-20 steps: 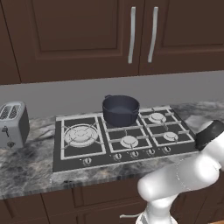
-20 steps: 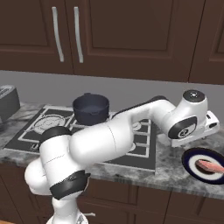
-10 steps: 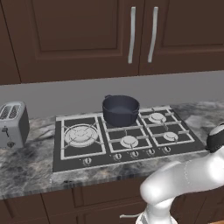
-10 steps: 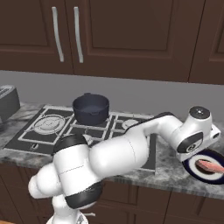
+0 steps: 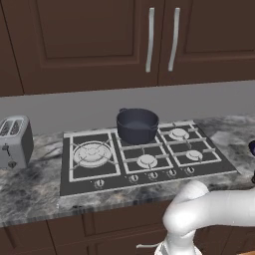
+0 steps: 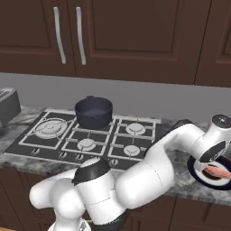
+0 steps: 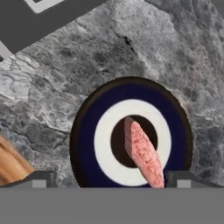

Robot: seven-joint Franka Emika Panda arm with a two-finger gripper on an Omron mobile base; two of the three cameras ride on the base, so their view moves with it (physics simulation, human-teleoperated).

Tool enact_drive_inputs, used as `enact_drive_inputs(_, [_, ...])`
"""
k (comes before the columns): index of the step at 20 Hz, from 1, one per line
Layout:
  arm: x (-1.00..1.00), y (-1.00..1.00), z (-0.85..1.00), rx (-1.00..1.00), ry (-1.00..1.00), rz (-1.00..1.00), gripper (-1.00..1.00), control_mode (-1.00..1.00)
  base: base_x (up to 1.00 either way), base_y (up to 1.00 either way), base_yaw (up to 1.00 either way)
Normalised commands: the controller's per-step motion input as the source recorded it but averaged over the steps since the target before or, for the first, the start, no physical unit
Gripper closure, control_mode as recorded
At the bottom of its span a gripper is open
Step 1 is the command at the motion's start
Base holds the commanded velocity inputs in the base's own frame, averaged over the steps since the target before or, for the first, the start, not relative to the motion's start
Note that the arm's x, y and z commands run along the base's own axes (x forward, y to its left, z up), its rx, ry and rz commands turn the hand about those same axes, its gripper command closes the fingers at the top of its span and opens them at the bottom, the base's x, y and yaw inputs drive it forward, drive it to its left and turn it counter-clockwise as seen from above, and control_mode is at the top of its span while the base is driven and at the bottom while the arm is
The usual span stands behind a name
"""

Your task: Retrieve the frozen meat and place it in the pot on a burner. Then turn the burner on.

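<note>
A: Meat [image 7: 142, 152] — where?

B: On a plate [image 7: 87, 144], dark blue rim, white ring, dark middle. Plate sits on the grey marbled counter [image 7: 65, 83], near its right end, well right of the stove [image 5: 144, 154]. Right base view has the meat [image 6: 216, 171] as a pink sliver on the plate [image 6: 203, 173], close to the counter's front edge.

A: Meat flat?

B: Lies across the plate's middle, pinkish-red, whitish edge on one long side. Its near end runs out of sight at the bottom of the hand view.

A: Gripper [image 7: 111, 179]?

B: Above the plate, looking down at it. Fingers [image 7: 41, 178] spread wide, one tip on each side of the plate's near part. Nothing between them, not touching the meat as far as I can tell.

A: Pot [image 5: 137, 124]?

B: On the stove's back middle burner, upright, dark grey-blue, two small handles. Same spot in the right base view [image 6: 93, 112]. Well apart from the plate.

A: Anything else?

B: Toaster [image 5: 15, 142] at the counter's left end, left of the stove. Knobs [image 5: 152, 175] in a row along the stove's front edge. Brown cabinets [image 5: 99, 40] above, two long handles.
</note>
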Motion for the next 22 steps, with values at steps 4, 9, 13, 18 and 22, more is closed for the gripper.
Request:
enact_drive_inputs(4, [0.0, -0.19, -0.01, 0.0, 0.01, 0.19, -1.0, -1.0, 0.0, 0.0, 0.0])
enact_drive_inputs(9, [0.05, 0.0, -0.08, 0.0, 0.0, 0.14, -1.0, -1.0, 0.0, 0.0, 0.0])
enact_drive_inputs(13, [0.25, -0.02, -0.39, 0.0, 0.0, 0.2, -1.0, -1.0, 0.0, 0.0, 0.0])
enact_drive_inputs(18, [0.15, 0.0, -0.46, -0.01, 0.0, 0.16, -1.0, -1.0, 0.0, 0.0, 0.0])
enact_drive_inputs(22, [0.12, -0.05, -0.21, -0.03, 0.0, 0.03, -1.0, -1.0, 0.0, 0.0, 0.0])
